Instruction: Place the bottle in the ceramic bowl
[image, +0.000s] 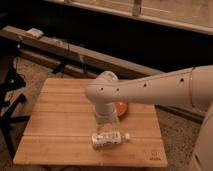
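Note:
The clear plastic bottle (107, 139) with a pale label lies on its side near the front edge of the wooden table (60, 125), its white cap pointing right. The orange ceramic bowl (121, 108) sits behind it, mostly hidden by my arm; only its right edge shows. My gripper (106, 125) hangs straight down from the white arm, directly above the bottle but not yet close to it.
The white arm (150, 90) crosses from the right over the table's back right part. A dark stand (12, 100) is left of the table. A long rail with cables (75, 52) runs behind it.

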